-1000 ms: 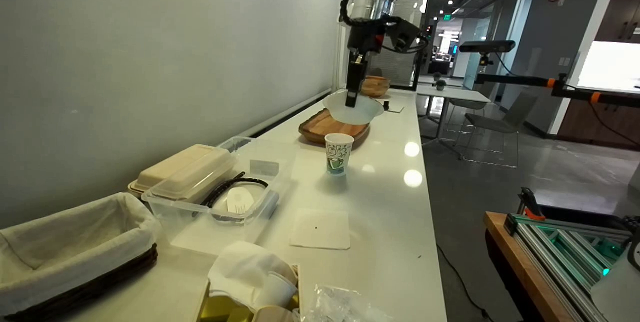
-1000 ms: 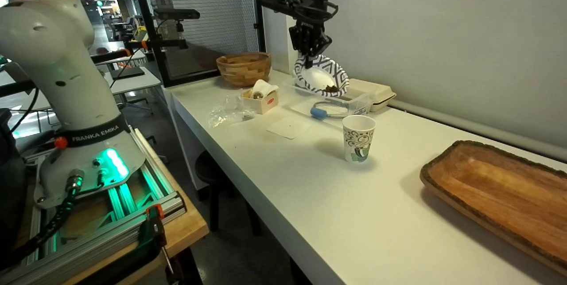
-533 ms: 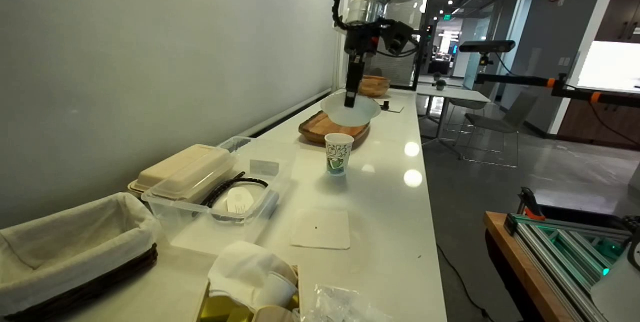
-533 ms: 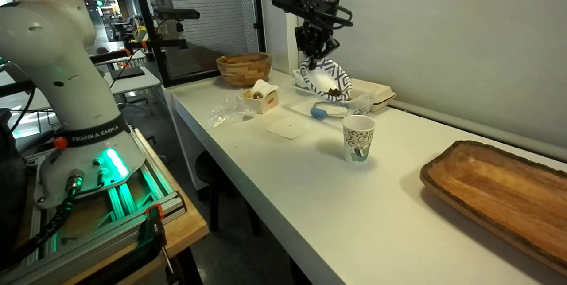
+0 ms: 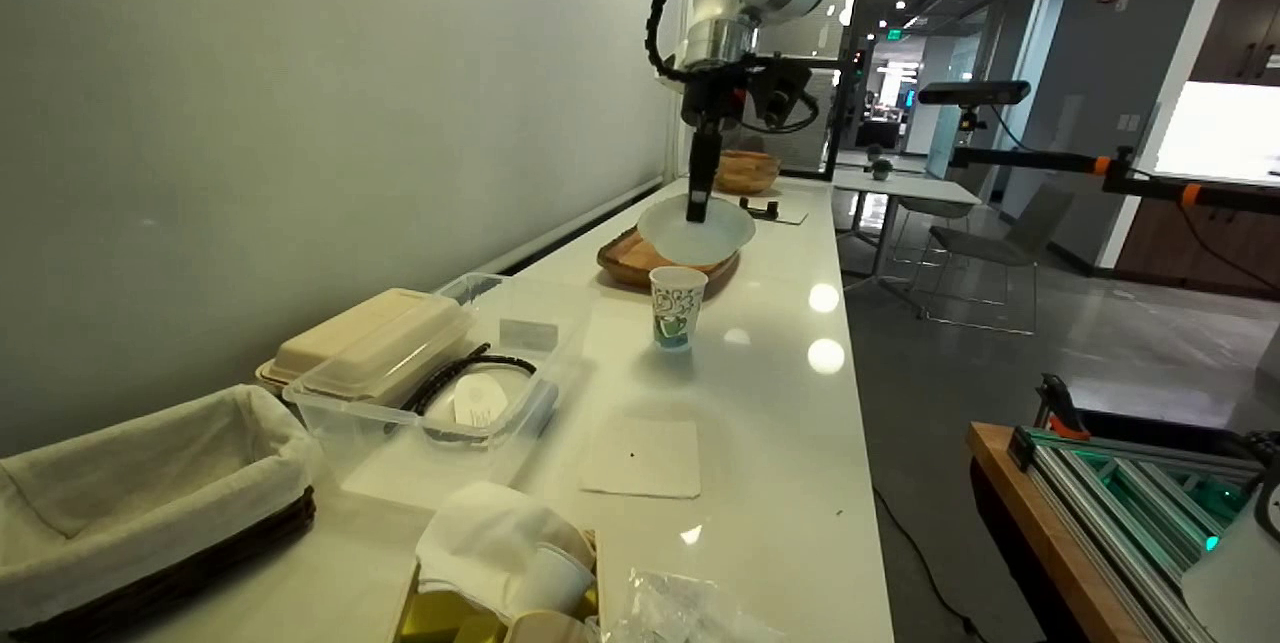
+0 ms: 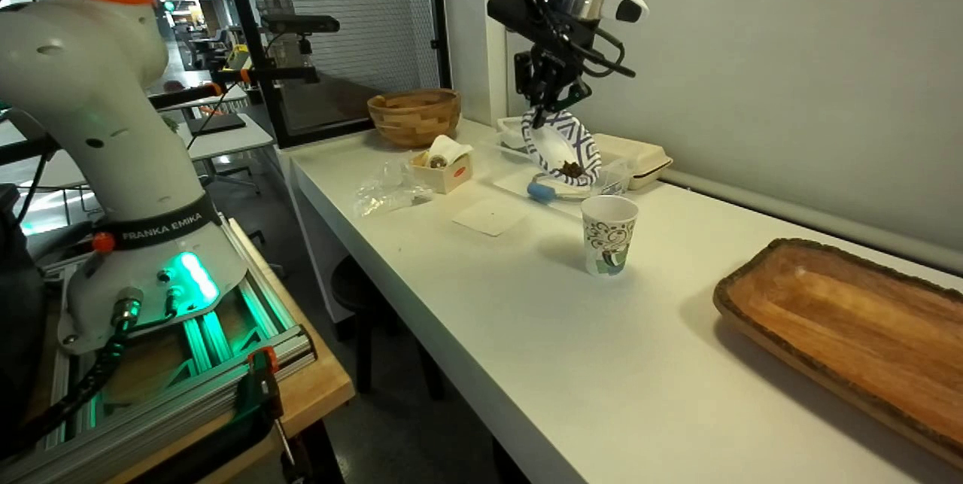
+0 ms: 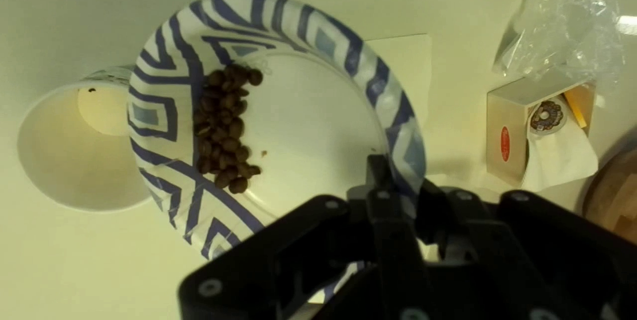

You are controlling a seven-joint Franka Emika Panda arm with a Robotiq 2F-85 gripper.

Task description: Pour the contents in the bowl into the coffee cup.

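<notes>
The gripper point(image 7: 404, 183) is clamped on the rim of the patterned paper bowl point(image 7: 308, 111), one finger point(image 7: 379, 175) inside, one outside. The bowl is held above the white counter point(image 6: 481, 333), tilted, low side toward the paper coffee cup point(image 6: 608, 239). Brown coffee beans point(image 7: 222, 131) are banked against the bowl's low inner wall. The cup stands upright on the counter; in the wrist view the bowl's rim overlaps part of its mouth, and a dark speck point(image 7: 92, 90) shows inside. A rectangular wooden tray point(image 6: 850, 326) sits on the counter, apart from the cup.
</notes>
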